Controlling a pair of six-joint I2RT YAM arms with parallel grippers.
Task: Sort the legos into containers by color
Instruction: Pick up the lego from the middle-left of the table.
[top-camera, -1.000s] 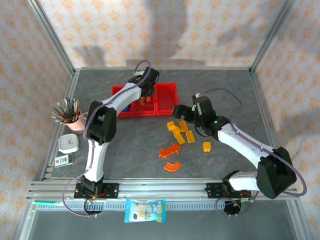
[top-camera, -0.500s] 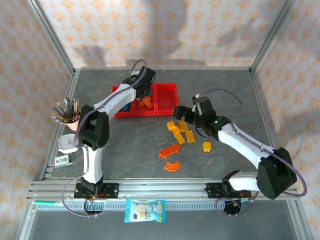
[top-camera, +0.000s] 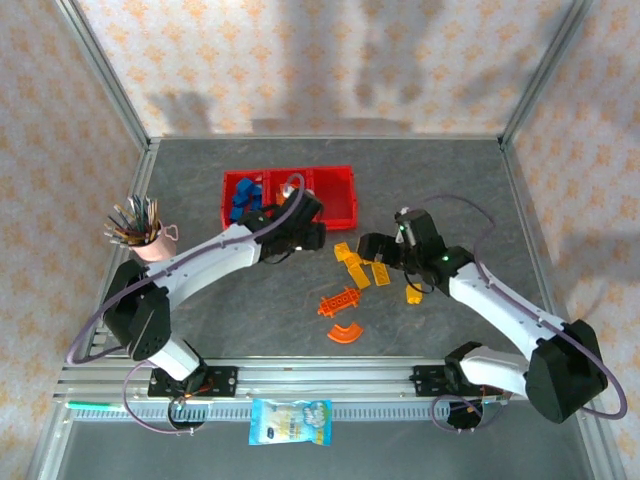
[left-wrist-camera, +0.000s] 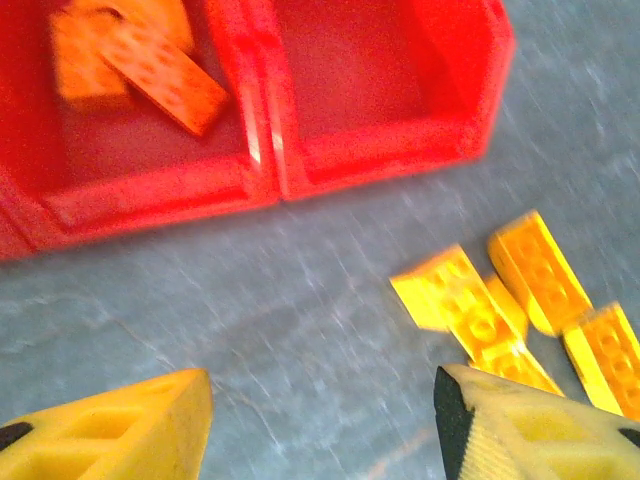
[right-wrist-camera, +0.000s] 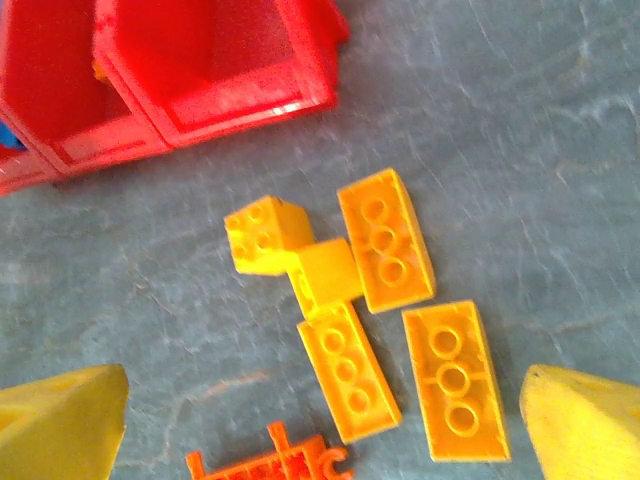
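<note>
- While both arms crowd the same patch of bench, the right gripper hovers over the yellow bricks. Its jaws are spread wide with nothing in them.
- The left gripper is also released and empty. It sits just in front of the tray, at the edge of the same cluster.
- Tray contents: blue bricks in the left compartment, orange bricks in the middle one. The right compartment is bare, so I judge it the home for yellow.
- The yellow pile is five bricks packed close, some touching, near the tray front but clear of it. A lone brick lies apart to the right.
- The orange strip and orange arc lie nearer the arm bases.
- Likely step: the right arm takes one yellow brick.
- Best pick is an outer one. The long brick on the cluster's edge has free ends for the jaws, so its neighbours shouldn't get dragged.
- Centre over it, come straight down, and close only once both fingers flank it.
- Send the left arm to the orange pieces, or hold it back. The wrists are close enough to clash.
</note>
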